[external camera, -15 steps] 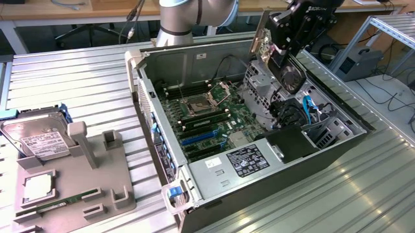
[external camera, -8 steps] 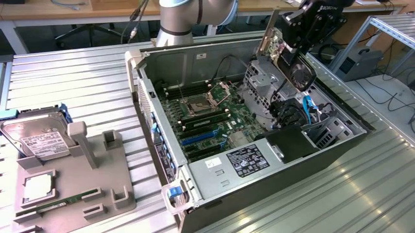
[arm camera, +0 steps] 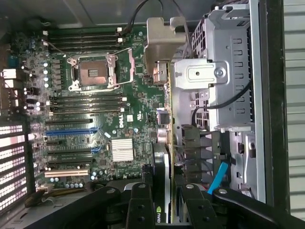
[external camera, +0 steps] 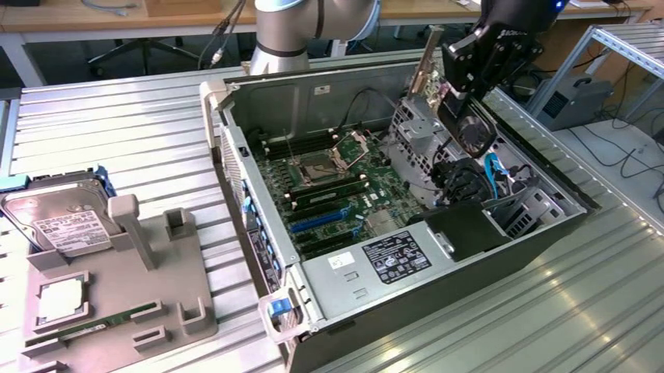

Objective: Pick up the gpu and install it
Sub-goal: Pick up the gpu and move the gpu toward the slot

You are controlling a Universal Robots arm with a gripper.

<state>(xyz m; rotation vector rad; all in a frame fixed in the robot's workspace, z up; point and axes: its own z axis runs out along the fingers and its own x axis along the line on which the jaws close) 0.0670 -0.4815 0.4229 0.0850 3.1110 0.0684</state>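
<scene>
A ribbed aluminium bench point(external camera: 114, 116) carries everything. At the exterior view's left, a grey plastic holder point(external camera: 166, 303) is set on it. A boxy silver hard drive with a white label point(external camera: 62, 225) is stood on edge at the holder's far end. A square silver processor chip point(external camera: 62, 299) is laid in a recess, and a narrow green memory stick point(external camera: 99, 322) is laid beside it, nearer the front.

In the middle, an open dark computer case point(external camera: 311, 97) is laid on its side, with a green motherboard point(external camera: 337, 194) exposed inside. An empty processor socket point(arm camera: 90, 71) and blue expansion slots point(external camera: 316, 221) are seen on the board.

Toward the exterior view's right, a black gripper point(external camera: 462, 89) is positioned over the case's silver drive cage point(arm camera: 224, 71). Its fingers point(arm camera: 140, 202) are clamped on the gpu point(external camera: 469, 132), a thin black card with a round fan and a silver metal bracket. The gpu is carried on edge, apparently clear of the motherboard's slots. Whether it touches the cage cannot be told.
</scene>
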